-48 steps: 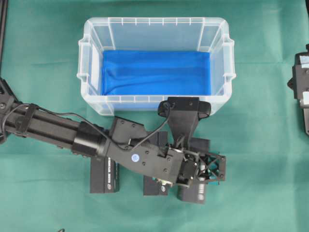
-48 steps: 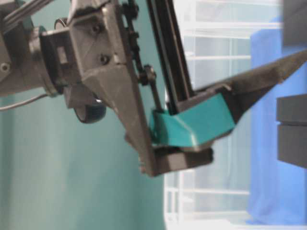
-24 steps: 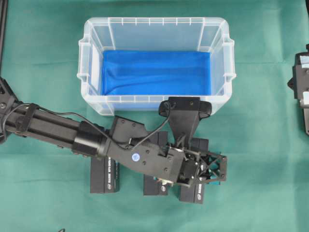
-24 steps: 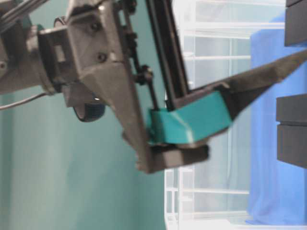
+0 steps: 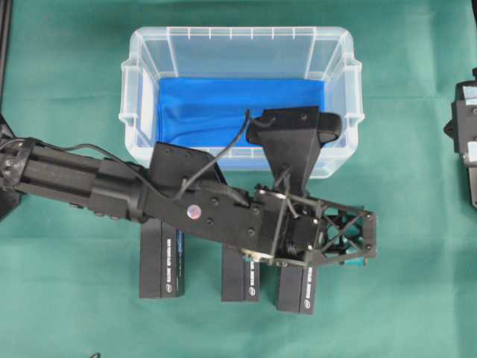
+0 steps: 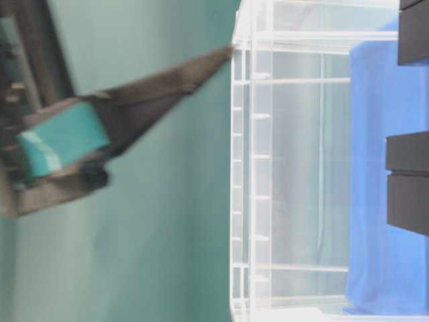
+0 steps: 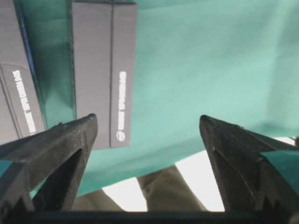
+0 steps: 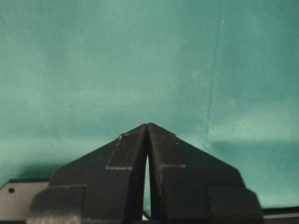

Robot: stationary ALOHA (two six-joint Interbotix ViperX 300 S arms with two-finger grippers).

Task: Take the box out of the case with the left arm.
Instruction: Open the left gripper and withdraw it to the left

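Case (image 5: 141, 56) holds no box; three boxes (image 5: 162, 257) on tabletop.
Left jaws (image 7: 149, 130) wide open, empty, nearest box just beside one finger (image 7: 60, 140).

Three black boxes on green worktop (image 5: 67, 298): left box (image 5: 160, 261), middle box (image 5: 240, 280), right box (image 5: 296, 289). One clear case (image 5: 141, 97), one blue lining (image 5: 223, 104). Two arms: left arm (image 5: 74, 179), right arm (image 5: 466, 134).

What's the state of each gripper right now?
Left gripper: jaws open, holding nothing.
Right gripper: jaws shut, holding nothing.
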